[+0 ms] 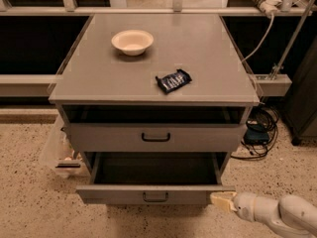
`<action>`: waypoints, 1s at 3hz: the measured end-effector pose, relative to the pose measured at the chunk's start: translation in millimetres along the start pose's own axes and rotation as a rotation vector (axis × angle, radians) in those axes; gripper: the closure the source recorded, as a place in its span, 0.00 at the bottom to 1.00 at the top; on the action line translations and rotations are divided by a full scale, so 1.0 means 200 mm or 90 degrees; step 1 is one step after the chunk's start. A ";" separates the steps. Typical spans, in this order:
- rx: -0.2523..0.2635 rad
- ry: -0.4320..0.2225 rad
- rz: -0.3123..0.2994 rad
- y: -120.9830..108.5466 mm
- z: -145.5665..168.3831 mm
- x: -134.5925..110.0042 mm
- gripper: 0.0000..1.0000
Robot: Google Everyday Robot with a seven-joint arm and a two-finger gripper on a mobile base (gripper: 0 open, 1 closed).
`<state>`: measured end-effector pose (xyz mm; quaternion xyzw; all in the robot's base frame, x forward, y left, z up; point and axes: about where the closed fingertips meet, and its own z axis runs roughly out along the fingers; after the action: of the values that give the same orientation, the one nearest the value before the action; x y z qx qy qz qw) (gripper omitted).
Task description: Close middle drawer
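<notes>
The middle drawer (124,194) is pulled far out at the bottom of the grey cabinet. It has a low flat front panel, a small black bar handle (155,197) and a dark inside (156,169). My gripper (221,200) comes in from the lower right on a white arm (277,214). Its cream tip is at the right end of the drawer's front panel and seems to touch it.
Above it, a drawer with a taller front (155,137) is closed. On the cabinet top (208,48) are a cream bowl (132,41) and a dark snack packet (173,81). Cables (257,133) lie on the floor to the right, and a clear plastic bin (57,150) stands to the left.
</notes>
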<state>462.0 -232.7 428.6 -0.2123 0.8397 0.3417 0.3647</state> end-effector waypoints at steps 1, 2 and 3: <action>0.023 -0.036 -0.018 -0.12 0.06 -0.17 1.00; 0.037 -0.059 -0.022 -0.19 0.09 -0.27 1.00; 0.047 -0.067 -0.024 -0.24 0.12 -0.34 1.00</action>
<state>545.7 -241.5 447.3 -0.1964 0.8272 0.3142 0.4225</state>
